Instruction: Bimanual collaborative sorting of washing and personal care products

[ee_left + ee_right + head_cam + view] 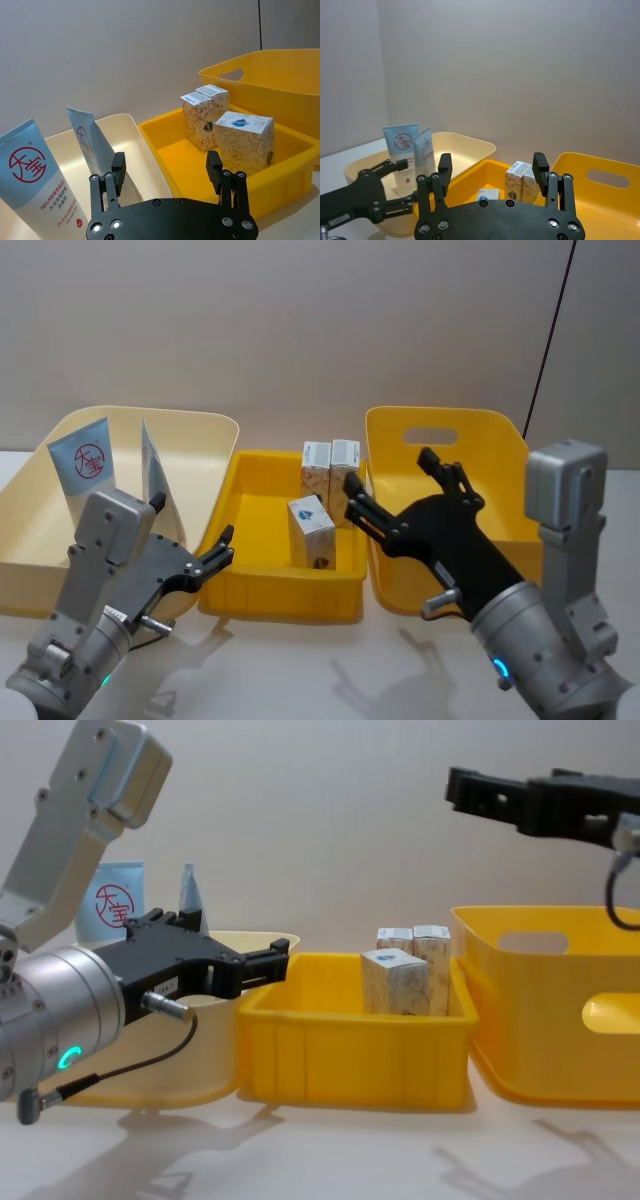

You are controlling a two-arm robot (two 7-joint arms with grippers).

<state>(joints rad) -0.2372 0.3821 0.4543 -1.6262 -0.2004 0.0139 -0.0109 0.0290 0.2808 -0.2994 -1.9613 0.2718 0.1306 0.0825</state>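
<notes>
Cartons point(311, 530), three of them, stand upright in the small yellow bin point(280, 598) in the head view, two side by side at its far wall and one nearer. Two tubes point(85, 465) lean in the cream bin point(150, 412) on the left, and a large yellow bin point(450, 415) sits on the right. The left gripper point(222, 548) hovers where the cream and small bins meet; the right gripper point(392, 485) hangs by the small bin's right side, close to the cartons. In the left wrist view that gripper's fingers are spread with nothing between them, the tubes near and the cartons beyond. The right wrist view shows its gripper equally wide and empty. In the chest view the right gripper is high above the bins and the left is level with their rims. The cartons crowd together, so a finger descending on the near one would likely topple its neighbours, and both arms converging there could collide.
</notes>
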